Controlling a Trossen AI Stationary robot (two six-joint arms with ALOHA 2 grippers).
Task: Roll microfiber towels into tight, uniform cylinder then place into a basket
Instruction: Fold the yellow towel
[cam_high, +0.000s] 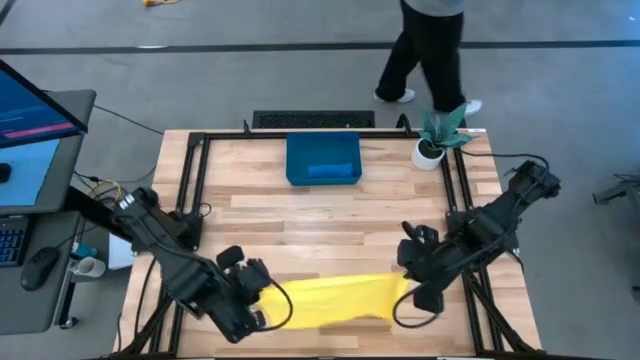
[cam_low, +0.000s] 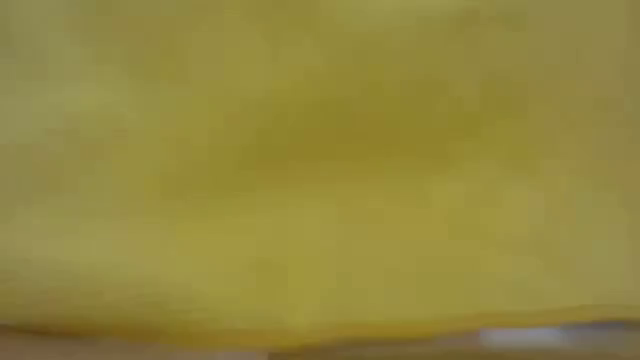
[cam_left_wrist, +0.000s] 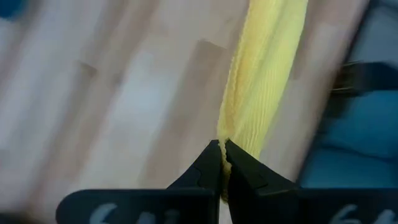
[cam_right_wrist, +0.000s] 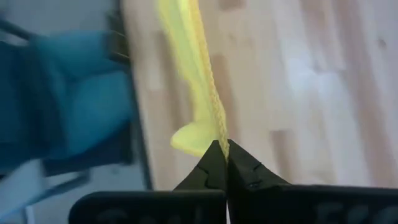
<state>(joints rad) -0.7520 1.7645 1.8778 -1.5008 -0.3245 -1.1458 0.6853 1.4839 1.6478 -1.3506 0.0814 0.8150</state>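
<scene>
The wooden table (cam_high: 330, 215) carries a dark-blue basket (cam_high: 323, 160) and a small white plant pot (cam_high: 429, 153) at its far edge, well beyond both hands (cam_high: 268, 305) (cam_high: 412, 285).

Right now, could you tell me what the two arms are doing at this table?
Both arms are handling the yellow towel at the near edge of the table. The left end effector is shut on one end of it, and the right end effector is shut on the other, so the cloth is stretched between them. It is not rolled yet. The blue basket sits at the far side with a blue towel lying in it, beside a small potted plant.
</scene>
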